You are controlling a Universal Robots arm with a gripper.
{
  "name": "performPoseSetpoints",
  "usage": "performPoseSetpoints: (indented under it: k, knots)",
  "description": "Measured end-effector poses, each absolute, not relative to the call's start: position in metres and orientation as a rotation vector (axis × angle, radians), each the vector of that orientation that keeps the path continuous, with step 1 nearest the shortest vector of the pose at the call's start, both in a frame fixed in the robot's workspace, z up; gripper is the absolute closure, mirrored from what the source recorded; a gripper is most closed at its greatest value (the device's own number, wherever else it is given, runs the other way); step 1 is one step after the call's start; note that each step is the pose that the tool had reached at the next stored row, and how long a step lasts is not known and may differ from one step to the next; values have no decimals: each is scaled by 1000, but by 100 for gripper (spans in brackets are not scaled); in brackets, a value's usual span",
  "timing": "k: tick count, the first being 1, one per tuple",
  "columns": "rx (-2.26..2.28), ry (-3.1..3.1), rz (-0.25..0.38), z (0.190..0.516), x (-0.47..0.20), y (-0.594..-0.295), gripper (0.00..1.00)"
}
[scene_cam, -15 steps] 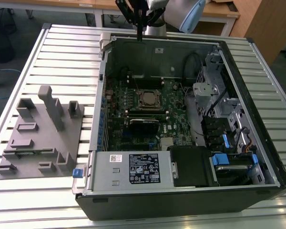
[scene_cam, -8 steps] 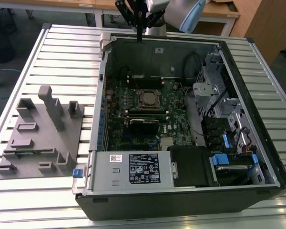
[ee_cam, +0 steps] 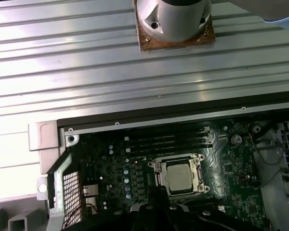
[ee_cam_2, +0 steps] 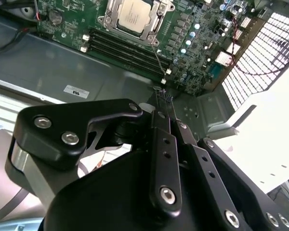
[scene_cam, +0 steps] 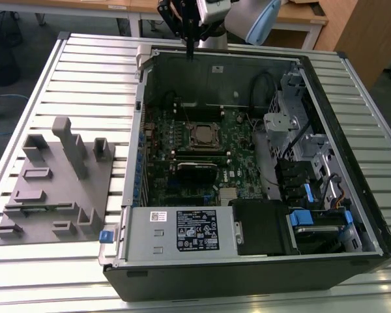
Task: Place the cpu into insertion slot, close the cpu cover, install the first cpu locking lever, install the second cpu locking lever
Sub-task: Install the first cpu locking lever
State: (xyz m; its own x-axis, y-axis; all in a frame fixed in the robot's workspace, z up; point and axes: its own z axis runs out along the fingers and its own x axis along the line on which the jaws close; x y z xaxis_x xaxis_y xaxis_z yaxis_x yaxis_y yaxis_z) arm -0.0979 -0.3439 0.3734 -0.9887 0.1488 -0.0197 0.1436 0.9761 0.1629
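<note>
The cpu (scene_cam: 203, 135) lies flat in the socket at the middle of the motherboard, its silver top showing in both wrist views (ee_cam_2: 134, 13) (ee_cam: 179, 175). The cpu cover (ee_cam_2: 156, 21) is a silvery frame lying down around the chip. A thin metal rod (ee_cam_2: 158, 60) runs out from the socket's corner. My gripper (scene_cam: 189, 51) hangs above the case's far wall, well away from the socket. Its two slim fingers (ee_cam_2: 160, 103) are pressed together with nothing between them.
The open computer case (scene_cam: 352, 257) lies on a slatted metal table (scene_cam: 85, 72). A labelled silver power-supply box (scene_cam: 182, 231) fills the near side, and drive bays with blue tabs (scene_cam: 301, 218) stand at the exterior view's right. A grey fixture block (scene_cam: 52, 182) sits on the left.
</note>
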Motion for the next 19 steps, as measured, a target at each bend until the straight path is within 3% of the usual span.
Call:
performPoseSetpoints:
  k: [11, 19]
  knots:
    - [229, 3091, 251, 356, -102, -344, 90]
    - [229, 3090, 287, 348, -106, -345, 90]
